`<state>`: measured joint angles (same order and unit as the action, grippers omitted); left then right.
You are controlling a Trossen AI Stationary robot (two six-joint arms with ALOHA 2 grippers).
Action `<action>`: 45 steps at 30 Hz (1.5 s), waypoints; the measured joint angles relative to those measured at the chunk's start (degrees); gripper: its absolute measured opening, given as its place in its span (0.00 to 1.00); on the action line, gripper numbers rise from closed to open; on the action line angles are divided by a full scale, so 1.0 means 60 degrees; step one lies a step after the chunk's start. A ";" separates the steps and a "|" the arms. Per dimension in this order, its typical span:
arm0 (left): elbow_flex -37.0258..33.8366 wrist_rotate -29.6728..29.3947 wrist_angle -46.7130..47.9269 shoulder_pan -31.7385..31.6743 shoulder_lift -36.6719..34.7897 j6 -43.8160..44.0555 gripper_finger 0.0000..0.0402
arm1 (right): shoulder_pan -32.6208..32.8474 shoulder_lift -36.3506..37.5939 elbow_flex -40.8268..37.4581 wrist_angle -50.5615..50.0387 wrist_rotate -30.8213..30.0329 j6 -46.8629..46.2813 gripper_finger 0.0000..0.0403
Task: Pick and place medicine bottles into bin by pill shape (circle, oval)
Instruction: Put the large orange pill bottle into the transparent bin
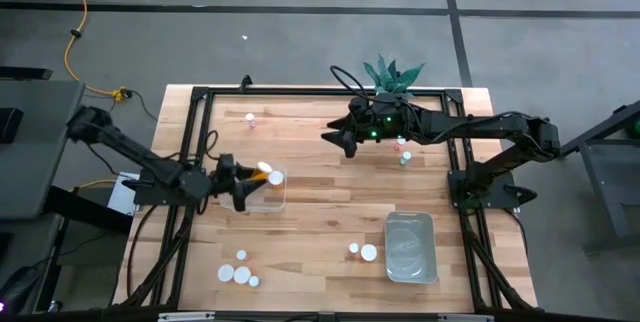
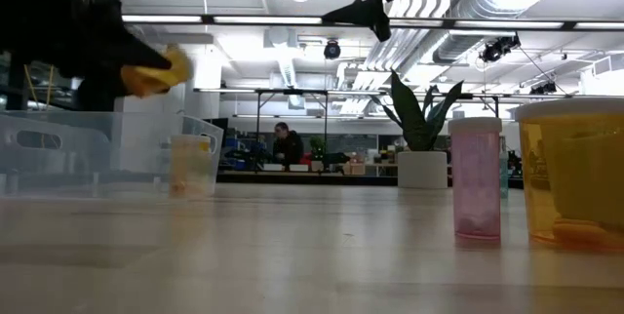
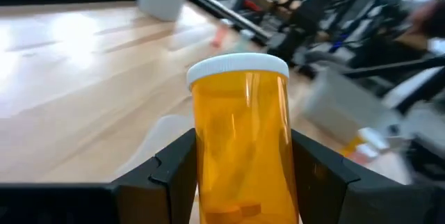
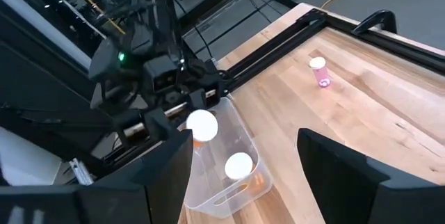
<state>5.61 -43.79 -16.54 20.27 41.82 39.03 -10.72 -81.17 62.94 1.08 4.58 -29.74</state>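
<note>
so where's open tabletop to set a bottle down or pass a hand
The widest bare wood lies between the small clear bin under the left gripper and the larger clear bin. The near-left corner is crowded with white-capped bottles; two more stand beside the larger bin.

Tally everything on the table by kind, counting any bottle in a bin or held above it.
Medicine bottles: 11
Clear bins: 2
Potted plant: 1
Total: 14
</note>
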 joint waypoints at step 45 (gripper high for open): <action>-0.0070 0.0253 0.0562 -0.0421 0.2067 0.0466 0.68 | -0.0007 0.0000 -0.0011 -0.0146 -0.0237 0.0007 0.63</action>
<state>5.19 -42.27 -13.17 17.75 54.22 41.82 -10.76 -81.17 62.87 0.21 3.16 -29.69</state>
